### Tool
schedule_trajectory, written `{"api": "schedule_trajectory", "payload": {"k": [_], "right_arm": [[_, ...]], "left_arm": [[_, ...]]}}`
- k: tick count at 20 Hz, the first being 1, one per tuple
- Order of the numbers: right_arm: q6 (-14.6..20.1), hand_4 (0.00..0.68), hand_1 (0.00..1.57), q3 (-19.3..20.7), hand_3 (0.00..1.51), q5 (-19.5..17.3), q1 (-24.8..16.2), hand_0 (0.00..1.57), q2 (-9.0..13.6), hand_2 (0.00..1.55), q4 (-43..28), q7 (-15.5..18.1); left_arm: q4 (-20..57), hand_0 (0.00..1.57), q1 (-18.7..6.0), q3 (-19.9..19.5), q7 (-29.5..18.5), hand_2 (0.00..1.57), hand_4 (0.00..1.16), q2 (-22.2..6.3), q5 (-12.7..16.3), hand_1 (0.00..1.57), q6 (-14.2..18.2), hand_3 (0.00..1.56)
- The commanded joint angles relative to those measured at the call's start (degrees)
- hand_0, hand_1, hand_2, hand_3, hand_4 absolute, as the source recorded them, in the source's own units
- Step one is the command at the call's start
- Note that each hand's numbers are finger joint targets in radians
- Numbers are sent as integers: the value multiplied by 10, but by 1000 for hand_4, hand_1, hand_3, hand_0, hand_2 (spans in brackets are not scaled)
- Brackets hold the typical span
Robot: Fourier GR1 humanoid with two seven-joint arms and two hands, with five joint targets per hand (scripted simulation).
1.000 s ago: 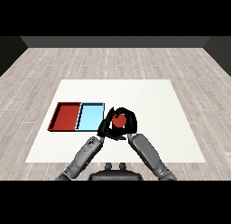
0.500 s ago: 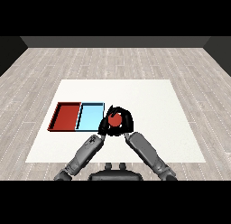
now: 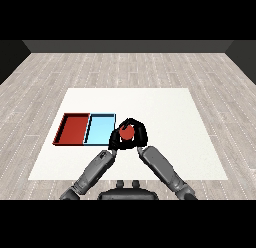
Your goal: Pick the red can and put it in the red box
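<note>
Now my right hand [image 3: 139, 136] curls round the small red metal can [image 3: 127, 133], just right of the light blue tray [image 3: 100, 129] (the flat red tray [image 3: 75, 129] lies beyond it), ready to carry; my left hand [image 3: 115, 140] sits beside the can, its fingers impossible to read.

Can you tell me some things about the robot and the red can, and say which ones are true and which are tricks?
1. The right hand is curled round the red can. True.
2. The can is already inside the red tray. False: it is in the hand, right of both trays.
3. The light blue tray lies right of the red tray. True.
4. The left hand is resting in the red tray. False: it is beside the can.
</note>
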State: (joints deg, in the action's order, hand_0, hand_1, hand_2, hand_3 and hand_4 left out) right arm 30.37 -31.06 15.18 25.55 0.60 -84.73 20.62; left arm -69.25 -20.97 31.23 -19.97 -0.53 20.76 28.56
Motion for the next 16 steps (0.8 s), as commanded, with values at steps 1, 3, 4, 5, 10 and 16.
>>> {"api": "schedule_trajectory", "payload": {"k": [1, 3, 4, 5, 10, 16], "right_arm": [[-20, 644, 1482, 31, 1391, 3, 21, 1482, -6, 1443, 11, -7], [14, 642, 1483, -17, 1392, 12, 16, 1483, -6, 1442, 14, -2], [67, 642, 1490, -50, 1392, 19, 43, 1490, -6, 1440, 23, 3], [33, 646, 1498, -30, 1393, 15, 20, 1498, -6, 1444, -16, -12], [-10, 0, 923, 5, 532, 1, 2, 923, 7, 935, 5, -44], [-4, 0, 0, 2, 0, -57, 9, 0, -6, 0, -14, -107]], "left_arm": [[-35, 1571, -20, -8, 57, 1557, 1124, 5, -19, 1571, 40, 1478], [24, 1571, -29, -11, -19, 1554, 1137, 5, 6, 1571, 34, 1474], [3, 1571, -41, -12, 6, 1558, 1138, 5, 10, 1571, 40, 1479], [12, 1571, -5, -8, -45, 1560, 1136, 5, 10, 1571, 33, 1478], [-17, 1571, -7, -8, -76, 1571, 1147, 5, 17, 1571, 40, 1513], [-21, 1571, -11, -32, -60, 1571, 1147, -1, -4, 1571, 35, 1513]]}}
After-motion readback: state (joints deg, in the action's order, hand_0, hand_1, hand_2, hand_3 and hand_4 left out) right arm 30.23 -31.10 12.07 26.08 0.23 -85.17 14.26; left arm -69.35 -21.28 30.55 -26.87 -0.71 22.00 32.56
